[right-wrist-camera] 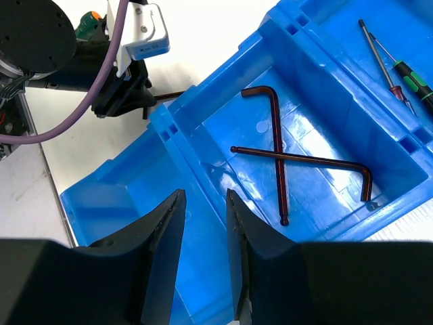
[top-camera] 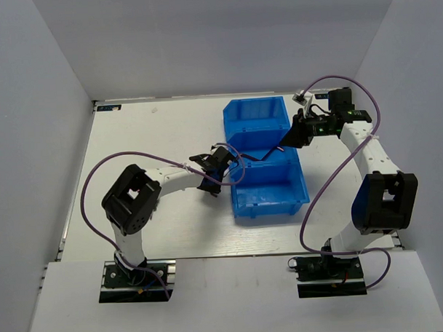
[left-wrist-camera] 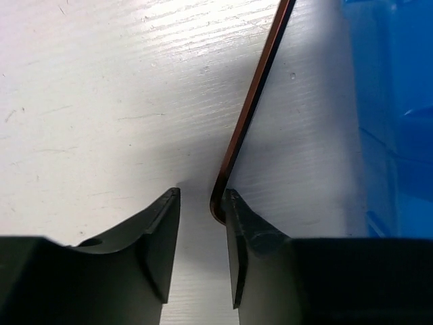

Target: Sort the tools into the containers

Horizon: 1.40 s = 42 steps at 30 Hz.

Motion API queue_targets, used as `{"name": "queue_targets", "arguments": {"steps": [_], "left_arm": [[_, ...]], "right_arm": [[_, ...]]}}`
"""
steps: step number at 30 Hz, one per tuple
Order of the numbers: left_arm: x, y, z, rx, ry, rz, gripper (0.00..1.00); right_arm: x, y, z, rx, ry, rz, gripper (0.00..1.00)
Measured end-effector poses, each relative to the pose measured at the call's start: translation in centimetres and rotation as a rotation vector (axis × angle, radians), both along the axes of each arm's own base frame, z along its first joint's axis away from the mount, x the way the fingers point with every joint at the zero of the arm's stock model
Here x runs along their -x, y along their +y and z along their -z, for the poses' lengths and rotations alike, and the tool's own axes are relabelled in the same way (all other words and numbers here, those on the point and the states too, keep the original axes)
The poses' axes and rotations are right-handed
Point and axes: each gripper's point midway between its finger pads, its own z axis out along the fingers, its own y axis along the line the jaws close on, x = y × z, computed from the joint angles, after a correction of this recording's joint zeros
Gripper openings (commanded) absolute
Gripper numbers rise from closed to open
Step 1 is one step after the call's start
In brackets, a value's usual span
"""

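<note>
My left pincer [left-wrist-camera: 203,196] sat part open on the table, gripping nothing. One hex key [left-wrist-camera: 252,108] lay in its gap, the bend touching one finger, with the blue bin [left-wrist-camera: 389,101] just off to its right. My right pincer [right-wrist-camera: 206,196], narrowly open and empty, hung over the bin. Below it two crossed hex keys [right-wrist-camera: 279,157] shared one compartment and screwdrivers [right-wrist-camera: 408,73] another. I judged this key one of the tools I could see left.

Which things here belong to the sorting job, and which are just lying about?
Job:
- bin
- loose hex key beside the bin
- tool with a green and orange handle on the table
- two crossed hex keys in the middle compartment
- screwdrivers in the end compartment

Not the job:
- purple cables
</note>
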Motion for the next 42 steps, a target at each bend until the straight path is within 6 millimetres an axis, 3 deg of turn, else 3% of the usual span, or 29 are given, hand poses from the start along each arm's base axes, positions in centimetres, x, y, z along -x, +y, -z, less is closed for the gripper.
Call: {"name": "queue_targets", "arguments": {"steps": [9,12,19,27,35,42], "left_arm": [[-1.3,-0.4,-0.1,-0.055,-0.013,0.089,0.44],[-2.0,-0.7,0.0,-0.06,-0.02,0.106,0.35],[-2.5,-1.3,0.3,-0.046,-0.035,0.14,0.0],[-2.4,-0.8,-0.1,0.028,-0.063,0.104,0.0],[-0.6,1.9,-0.8,-0.001,0.026,0.052,0.0],[-3.3,-0.6,-5.7,0.077,-0.06,0.071,0.0]], "right_arm": [[0.0,0.0,0.0,0.0,-0.001,0.0,0.37],[0.0,0.0,0.0,0.0,-0.001,0.0,0.37],[0.0,-0.1,-0.1,0.0,-0.004,0.001,0.37],[-0.4,-1.3,-0.1,-0.002,-0.004,0.035,0.37],[-0.3,-1.1,-0.2,-0.014,0.0,0.027,0.37],[-0.2,-1.1,-0.2,-0.017,0.0,0.024,0.37]]}}
